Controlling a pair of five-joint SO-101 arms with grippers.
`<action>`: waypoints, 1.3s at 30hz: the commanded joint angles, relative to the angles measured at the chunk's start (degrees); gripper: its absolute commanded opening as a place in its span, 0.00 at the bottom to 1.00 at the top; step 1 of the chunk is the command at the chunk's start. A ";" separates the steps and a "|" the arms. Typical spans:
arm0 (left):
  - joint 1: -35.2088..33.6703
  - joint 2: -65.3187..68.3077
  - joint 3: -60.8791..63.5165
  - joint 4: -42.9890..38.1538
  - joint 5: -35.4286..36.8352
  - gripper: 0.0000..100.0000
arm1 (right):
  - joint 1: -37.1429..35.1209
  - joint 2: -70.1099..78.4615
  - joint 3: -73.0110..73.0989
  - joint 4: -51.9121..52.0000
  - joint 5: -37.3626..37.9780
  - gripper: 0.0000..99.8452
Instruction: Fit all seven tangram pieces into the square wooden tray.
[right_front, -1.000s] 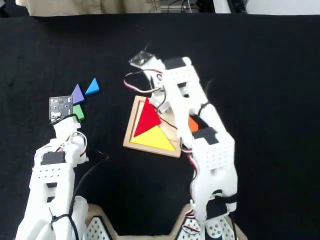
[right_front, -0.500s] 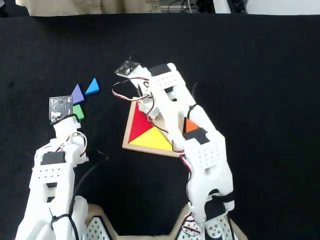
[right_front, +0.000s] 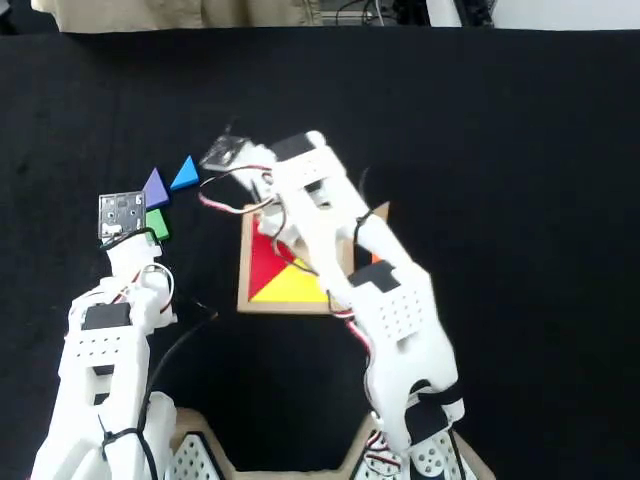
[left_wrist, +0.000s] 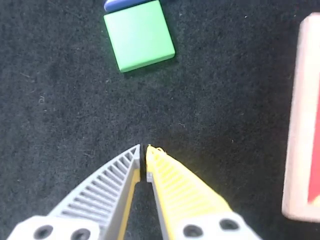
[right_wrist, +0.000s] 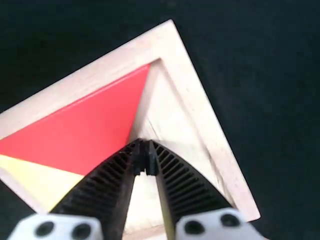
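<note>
The square wooden tray (right_front: 243, 262) lies mid-table with a red triangle (right_front: 262, 263) and a yellow triangle (right_front: 288, 289) inside. My right arm stretches over it. My right gripper (right_wrist: 146, 146) is shut and empty, its tip above the tray's bare floor (right_wrist: 172, 125) beside the red triangle (right_wrist: 85, 135); the yellow triangle (right_wrist: 35, 180) lies alongside. An orange piece (right_front: 379, 212) peeks out past the tray's right side. Blue (right_front: 184, 175), purple (right_front: 154, 187) and green (right_front: 157, 224) pieces lie at the left. My left gripper (left_wrist: 145, 149) is shut, short of the green square (left_wrist: 139, 35).
The black cloth covers the whole table. The tray's rim (left_wrist: 300, 125) stands close to my left gripper's side. A purple piece's edge (left_wrist: 122, 4) touches the green square's far side. Open cloth lies behind and right of the tray.
My right arm has swung left over the tray. The tray has slid left and turned squarer to the table. The left arm has kept still.
</note>
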 joint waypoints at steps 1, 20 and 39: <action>0.57 -1.14 -0.48 -0.79 0.35 0.03 | -2.81 -0.57 -2.24 2.81 1.23 0.01; 0.22 -1.23 -0.04 -0.97 0.35 0.16 | 13.80 -43.56 3.56 17.05 -3.52 0.01; 0.40 -1.23 0.13 -0.88 0.35 0.19 | 24.70 -52.18 50.51 -14.59 -32.62 0.23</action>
